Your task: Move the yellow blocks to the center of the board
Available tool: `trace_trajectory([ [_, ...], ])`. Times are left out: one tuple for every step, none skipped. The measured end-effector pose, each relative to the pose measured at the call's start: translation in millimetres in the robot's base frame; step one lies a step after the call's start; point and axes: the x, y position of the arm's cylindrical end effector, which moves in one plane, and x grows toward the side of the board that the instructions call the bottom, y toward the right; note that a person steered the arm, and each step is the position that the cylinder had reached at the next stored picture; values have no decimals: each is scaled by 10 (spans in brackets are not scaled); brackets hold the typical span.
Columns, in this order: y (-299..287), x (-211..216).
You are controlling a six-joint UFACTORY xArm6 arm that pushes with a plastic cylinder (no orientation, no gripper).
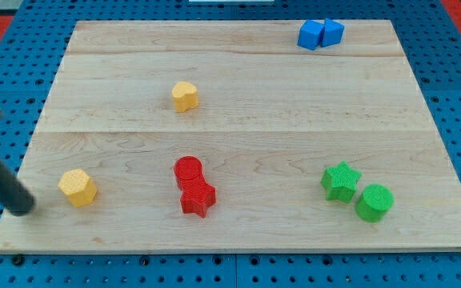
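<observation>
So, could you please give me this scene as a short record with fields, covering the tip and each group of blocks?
tip: my tip at the view's left edge, left of the lower yellow block, apart from it
other yellow: upper yellow block, left of the board's centre
red: cylinder touching star
green: star beside cylinder
blue: two blocks together, top right

Pale wood board (238, 128) — matt grain.

The wooden worktop (238, 136) carried two yellow blocks (185, 96) (78, 188), two red blocks (194, 186), two blue blocks (320, 34), a green star (340, 181) and a green cylinder (374, 202).
</observation>
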Motion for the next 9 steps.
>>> trace_trajectory([
  [386,-285],
  [638,-632],
  [665,-586],
  [833,-450],
  [1341,-781],
  [1415,-1411],
  [1336,-1441],
  [856,-1614],
  [1047,-1939],
])
